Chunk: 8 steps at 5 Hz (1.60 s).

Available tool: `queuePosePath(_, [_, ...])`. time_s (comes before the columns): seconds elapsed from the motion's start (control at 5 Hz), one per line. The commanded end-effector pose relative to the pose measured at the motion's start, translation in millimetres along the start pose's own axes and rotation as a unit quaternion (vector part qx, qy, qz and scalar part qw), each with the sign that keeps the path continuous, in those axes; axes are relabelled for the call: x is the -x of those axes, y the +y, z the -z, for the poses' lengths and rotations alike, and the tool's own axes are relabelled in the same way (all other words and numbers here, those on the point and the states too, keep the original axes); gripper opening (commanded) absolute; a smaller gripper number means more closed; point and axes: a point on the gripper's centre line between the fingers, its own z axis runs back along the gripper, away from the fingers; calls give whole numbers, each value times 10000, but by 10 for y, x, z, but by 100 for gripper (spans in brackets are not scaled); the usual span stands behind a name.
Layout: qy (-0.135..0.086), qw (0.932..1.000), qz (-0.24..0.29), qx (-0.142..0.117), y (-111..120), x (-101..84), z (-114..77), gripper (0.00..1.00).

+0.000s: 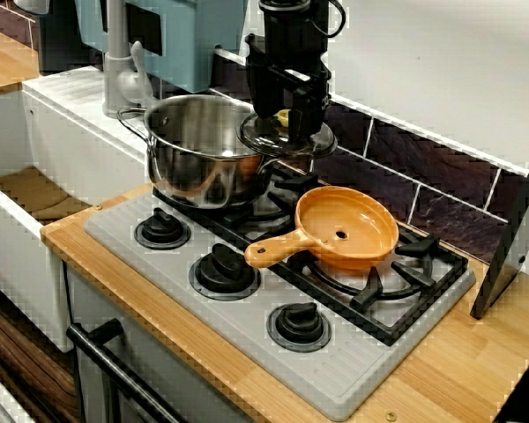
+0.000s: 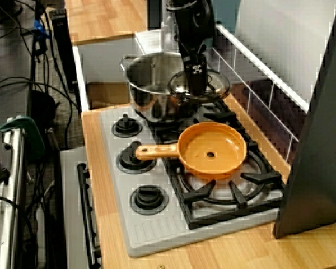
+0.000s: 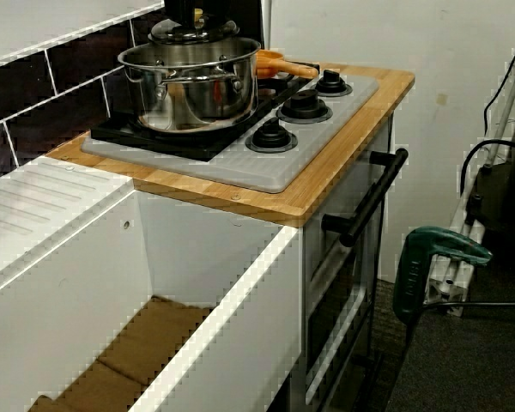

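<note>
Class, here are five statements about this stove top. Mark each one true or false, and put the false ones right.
1. The gripper grips the glass lid by its knob. True.
2. The glass lid lies flat over the steel pot and closes it. False: the pot's mouth is open, and the lid is held by its knob above the side nearer the wall.
3. The orange pan rests on the grate, its handle pointing toward the knobs. True.
4. The stove has five knobs. False: there are three, in one row along the front.
5. The steel pot stands in the sink. False: it stands on the grate, behind the orange pan.
</note>
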Motion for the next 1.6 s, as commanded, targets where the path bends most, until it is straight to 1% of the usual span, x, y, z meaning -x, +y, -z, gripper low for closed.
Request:
queuePosePath(0.0, [45, 9998, 74, 165, -55, -44, -210, 100])
queuePosePath(0.4, [-21, 9994, 105, 340, -7, -70, -497, 100])
queuePosePath(0.6, [-50, 9989, 151, 433, -26, -28, -618, 100])
queuePosePath(0.8, [-103, 9982, 316, 501, -118, 56, -691, 100])
queuePosePath(1.0, [-262, 9972, 548, 439, -262, 182, -704, 100])
queuePosePath(1.2, [-415, 9968, 624, 283, -435, 363, -718, 100])
queuePosePath(1.4, [-509, 9964, 650, 167, -594, 545, -674, 100])
